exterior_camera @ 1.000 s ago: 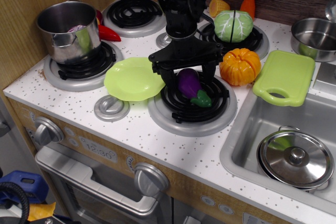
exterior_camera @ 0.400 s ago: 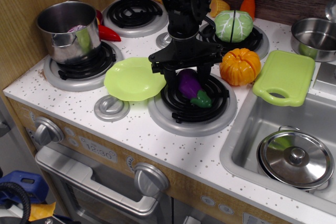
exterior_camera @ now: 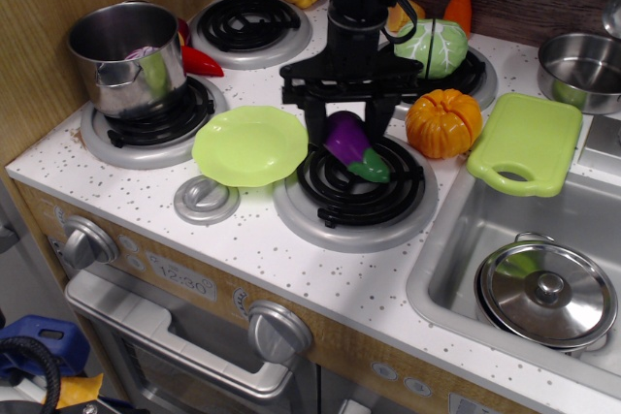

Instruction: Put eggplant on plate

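The purple eggplant [exterior_camera: 349,143] with its green stem cap hangs tilted between the black fingers of my gripper [exterior_camera: 344,128], lifted a little above the front middle burner [exterior_camera: 355,191]. The gripper is shut on the eggplant's upper end. The lime-green plate [exterior_camera: 248,145] lies just left of the burner, overlapping its rim, a short way left of the gripper.
An orange pumpkin [exterior_camera: 443,123] sits right of the gripper, a green cutting board [exterior_camera: 527,143] beyond it. A steel pot [exterior_camera: 126,57] stands on the left burner. A cabbage [exterior_camera: 434,47] is behind the arm. The sink [exterior_camera: 466,239] holds a lidded pot [exterior_camera: 546,293].
The gripper has closed on the eggplant and lifted it off the burner. The arm has straightened upward and shifted slightly right.
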You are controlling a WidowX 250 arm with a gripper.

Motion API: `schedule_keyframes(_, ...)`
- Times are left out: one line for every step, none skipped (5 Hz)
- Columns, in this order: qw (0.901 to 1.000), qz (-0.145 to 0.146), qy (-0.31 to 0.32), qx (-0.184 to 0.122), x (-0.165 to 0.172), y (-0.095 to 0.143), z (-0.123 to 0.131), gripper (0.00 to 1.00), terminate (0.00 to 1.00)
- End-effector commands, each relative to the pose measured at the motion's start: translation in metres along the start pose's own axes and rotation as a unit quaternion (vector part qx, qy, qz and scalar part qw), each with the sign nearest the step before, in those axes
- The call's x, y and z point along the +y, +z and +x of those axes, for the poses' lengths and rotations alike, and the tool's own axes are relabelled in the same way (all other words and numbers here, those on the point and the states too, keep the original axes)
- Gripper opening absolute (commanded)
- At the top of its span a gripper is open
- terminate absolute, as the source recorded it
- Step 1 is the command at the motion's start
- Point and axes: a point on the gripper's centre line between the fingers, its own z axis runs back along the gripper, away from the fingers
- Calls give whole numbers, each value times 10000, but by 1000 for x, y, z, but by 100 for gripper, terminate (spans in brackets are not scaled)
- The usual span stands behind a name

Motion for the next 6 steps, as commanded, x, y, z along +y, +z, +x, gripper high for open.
schedule_keyframes(9978, 7, -308, -588, 27, 42, 28, 100, 0)
schedule_keyframes(9944, 88, -669, -808, 53, 42, 48, 100, 0)
schedule_keyframes(9916, -4, -939, -892, 70, 31, 60, 100, 0)
schedule_keyframes(9903, -123, -1019, -939, 76, 14, 59, 100, 0)
schedule_keyframes(9905, -205, -1061, -852, 79, 9, 54, 100, 0)
schedule_keyframes(9910, -203, -1007, -861, 82, 7, 45, 100, 0)
